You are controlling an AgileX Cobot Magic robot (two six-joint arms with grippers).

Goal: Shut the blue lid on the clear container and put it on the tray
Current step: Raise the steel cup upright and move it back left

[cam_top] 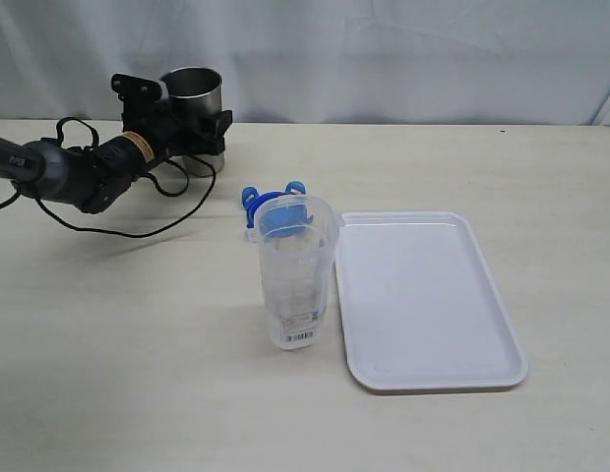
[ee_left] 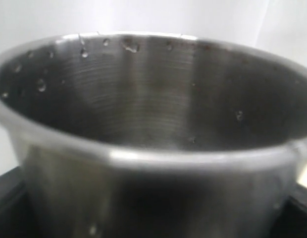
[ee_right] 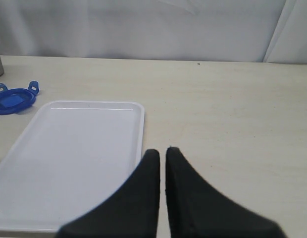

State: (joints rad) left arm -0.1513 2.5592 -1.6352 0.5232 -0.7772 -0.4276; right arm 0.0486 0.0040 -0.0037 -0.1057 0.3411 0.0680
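Observation:
The clear container (cam_top: 295, 280) stands upright and open at the table's middle, just left of the white tray (cam_top: 433, 295), which also shows in the right wrist view (ee_right: 69, 158). The blue lid (cam_top: 254, 200) lies flat on the table right behind the container, partly seen through it, and appears again in the right wrist view (ee_right: 12, 100). My left gripper (cam_top: 201, 133) is at the back left, shut on a grey steel cup (cam_top: 192, 93) standing on the table; that cup (ee_left: 153, 124) fills the left wrist view. My right gripper (ee_right: 162, 151) is shut and empty, near the tray's corner.
A black cable (cam_top: 138, 231) loops on the table under the left arm. A white curtain (cam_top: 384, 49) backs the table. Bare tabletop (cam_top: 118, 374) lies left of and in front of the container, and more bare tabletop (ee_right: 232, 109) lies beside the tray.

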